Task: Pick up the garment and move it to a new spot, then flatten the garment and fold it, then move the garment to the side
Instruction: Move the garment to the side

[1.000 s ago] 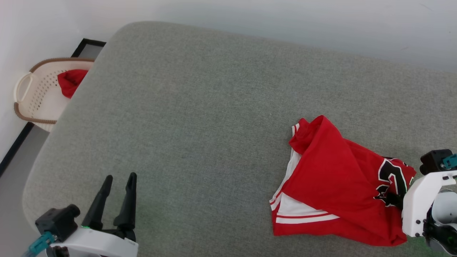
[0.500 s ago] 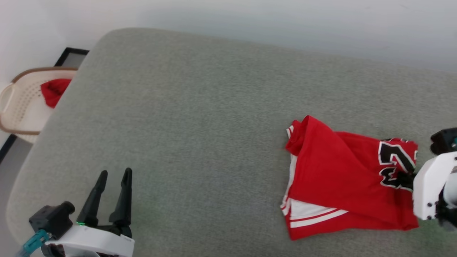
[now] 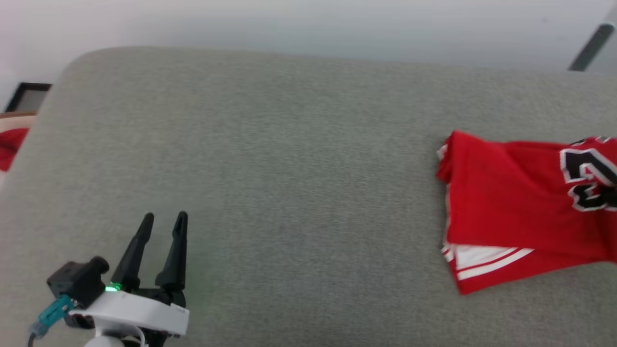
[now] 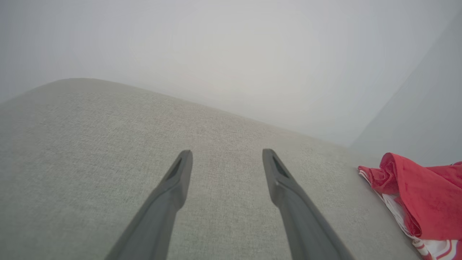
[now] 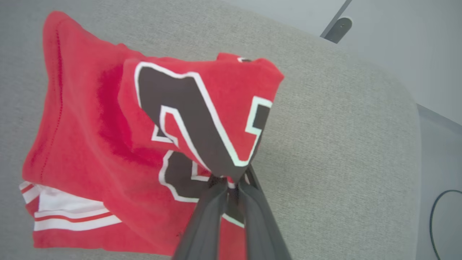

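Red cloth (image 3: 6, 147) lies at the far left edge, off the grey upholstered pad (image 3: 299, 159). Left pincer (image 3: 164, 218) sits over the pad's near left corner, its 2 fingers spread wide and empty. It is probably parked clear until flattening calls for a second grip. Garment (image 3: 506, 207), the red jersey T-shirt, lies bunched at the pad's right end. Right pincer (image 5: 231, 183) is clamped on a fold at the black printed numeral and holds that part raised, apparently to carry the shirt to a new spot.

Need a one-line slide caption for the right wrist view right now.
Right gripper pinches the red jersey at its black number print, a fold raised over the grey cushion.
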Robot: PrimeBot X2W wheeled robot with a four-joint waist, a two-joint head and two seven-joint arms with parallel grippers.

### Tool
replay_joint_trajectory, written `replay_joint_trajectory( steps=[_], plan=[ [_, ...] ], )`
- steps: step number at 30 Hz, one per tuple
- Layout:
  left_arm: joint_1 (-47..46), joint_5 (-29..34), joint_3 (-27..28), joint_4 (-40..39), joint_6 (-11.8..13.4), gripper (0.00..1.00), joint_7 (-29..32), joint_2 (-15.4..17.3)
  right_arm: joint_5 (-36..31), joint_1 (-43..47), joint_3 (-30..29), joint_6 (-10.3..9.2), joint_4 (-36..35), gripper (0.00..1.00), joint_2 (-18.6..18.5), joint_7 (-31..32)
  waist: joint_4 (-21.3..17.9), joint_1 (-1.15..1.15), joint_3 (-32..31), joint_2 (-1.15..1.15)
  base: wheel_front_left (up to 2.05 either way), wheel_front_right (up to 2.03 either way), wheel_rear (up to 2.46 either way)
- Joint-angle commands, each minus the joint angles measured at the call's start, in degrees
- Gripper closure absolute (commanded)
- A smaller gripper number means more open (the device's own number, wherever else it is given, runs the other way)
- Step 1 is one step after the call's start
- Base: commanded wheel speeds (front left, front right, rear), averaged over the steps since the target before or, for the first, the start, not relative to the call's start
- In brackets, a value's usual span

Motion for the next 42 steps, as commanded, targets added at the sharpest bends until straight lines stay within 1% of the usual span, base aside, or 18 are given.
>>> replay_joint_trajectory(
  steps=[1,8,14,22,26,31,35,39,40,41,42],
  plan=[
    [-0.65,0.44,-0.04,0.07,-0.39,0.00,-0.11,-0.04,-0.21,-0.72,-0.10,-0.06,0.11,1.00,-0.41,-0.35,-1.92,0.00,1.29,0.00,0.00,0.00,0.00],
    [-2.99,0.91,-0.84,0.29,-0.71,0.00,-0.18,0.20,-1.77,-4.93,0.43,-0.06,2.69,1.00,-6.02,-3.16,-5.34,0.00,3.83,0.00,0.00,0.00,0.00],
    [-5.25,1.50,-1.55,0.02,-0.90,0.00,-0.22,0.51,-3.74,-9.11,2.47,-0.06,6.48,1.00,-11.24,-7.40,-7.31,0.00,6.62,0.00,0.00,0.00,0.00],
    [-8.45,1.82,-2.78,-0.14,-1.05,0.00,-0.25,1.19,-6.71,-14.53,4.78,-0.07,13.40,1.00,-15.39,-13.75,-8.49,0.00,10.84,0.00,0.00,0.00,0.00],
    [-9.92,1.89,-3.37,-0.24,-1.15,0.00,-0.17,1.51,-8.71,-16.99,5.10,-0.06,18.08,1.00,-15.92,-16.46,-8.33,0.00,12.59,0.00,0.00,0.00,0.00],
    [-11.30,1.79,-4.14,-0.20,-1.22,0.00,0.03,1.88,-12.34,-19.55,4.42,-0.07,23.60,1.00,-15.65,-20.02,-7.55,0.00,14.18,0.00,0.00,0.00,0.00],
    [-11.95,1.54,-4.50,0.03,-1.26,0.00,0.02,2.08,-14.51,-21.20,4.06,-0.07,26.73,1.00,-14.72,-22.72,-6.89,0.00,14.85,0.00,0.00,0.00,0.00],
    [-12.34,1.44,-4.54,0.20,-1.27,0.00,-0.01,2.23,-16.80,-22.53,3.39,-0.06,29.77,1.00,-12.90,-24.73,-6.47,0.00,15.08,0.00,0.00,0.00,0.00],
    [-12.39,1.45,-4.53,0.23,-1.27,0.00,-0.02,2.23,-17.31,-22.89,2.94,-0.06,30.53,0.83,-12.39,-25.18,-6.38,0.00,15.05,0.00,0.00,0.00,0.00],
    [-12.40,1.42,-4.47,0.25,-1.23,0.00,-0.03,2.23,-17.75,-23.13,2.28,-0.07,31.32,0.69,-11.75,-25.63,-6.31,0.00,15.00,0.00,0.00,0.00,0.00],
    [-12.38,1.39,-4.45,0.31,-1.19,0.00,-0.04,2.24,-18.44,-23.27,1.90,-0.06,32.02,0.61,-11.21,-25.97,-6.26,0.00,14.89,0.00,0.00,0.00,0.00]
  ],
)
